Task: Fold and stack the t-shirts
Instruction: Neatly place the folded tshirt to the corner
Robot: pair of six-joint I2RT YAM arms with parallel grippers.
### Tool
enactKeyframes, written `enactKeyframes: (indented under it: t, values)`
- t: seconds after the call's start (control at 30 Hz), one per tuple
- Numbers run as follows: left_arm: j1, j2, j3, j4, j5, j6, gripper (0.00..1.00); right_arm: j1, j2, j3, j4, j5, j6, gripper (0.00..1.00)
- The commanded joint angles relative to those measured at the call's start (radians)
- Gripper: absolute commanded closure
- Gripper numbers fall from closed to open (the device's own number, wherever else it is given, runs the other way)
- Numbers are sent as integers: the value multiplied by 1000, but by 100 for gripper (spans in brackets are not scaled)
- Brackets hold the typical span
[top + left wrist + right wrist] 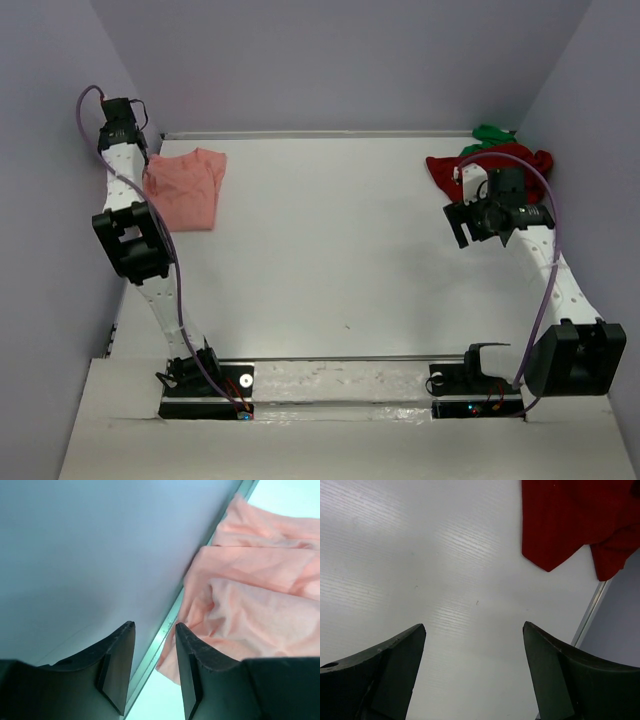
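While our right gripper hangs wide open and empty, the dark red t-shirt lies crumpled just ahead to its right, against the wall, nearer this arm; our left gripper, part open, holding nothing, sits beside the salmon-pink t-shirt.

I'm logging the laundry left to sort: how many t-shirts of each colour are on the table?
Salmon-pink t-shirt: 1
Dark red t-shirt: 1
Green t-shirt: 1 (only a small crumple shows)
Total: 3
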Motion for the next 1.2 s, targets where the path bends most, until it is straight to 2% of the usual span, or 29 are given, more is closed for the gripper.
enactKeyframes:
  t: [0.0,0.13,0.17,0.23,0.27,0.33,0.37,0.47,0.57,0.7,0.87,1.0,1.17]
  values:
    - [0,-173,-18,-30,119,16,51,-6,-50,-19,62,35,38,16]
    - [-2,-350,-194,2,402,34,59,-6,-52,-46,89,66,97,16]
    - [0,-436,-291,20,525,66,62,-6,-61,-62,108,92,127,16]
    - [-2,-539,-418,58,625,103,62,-6,-76,-79,135,109,147,16]
    - [-6,-644,-537,96,683,135,62,-6,-98,-100,145,129,166,16]
    - [-8,-805,-664,164,704,144,60,-6,-136,-129,175,144,178,15]
    - [-8,-849,-774,211,727,149,56,-6,-147,-160,183,158,180,15]
    - [-8,-978,-910,264,748,169,51,-6,-170,-203,214,182,198,15]
    - [-9,-1036,-1074,313,799,160,47,-6,-179,-273,255,164,200,16]
    - [-11,-1102,-1220,396,979,163,30,-6,-147,-244,257,170,221,14]
    - [-12,-1234,-1357,482,1066,164,24,-6,-77,-241,264,196,216,14]
    - [-11,-1305,-1450,518,1052,196,19,-6,-67,-240,257,170,207,14]
    - [-11,-1340,-1480,549,1046,190,15,-6,-95,-252,252,93,183,14]
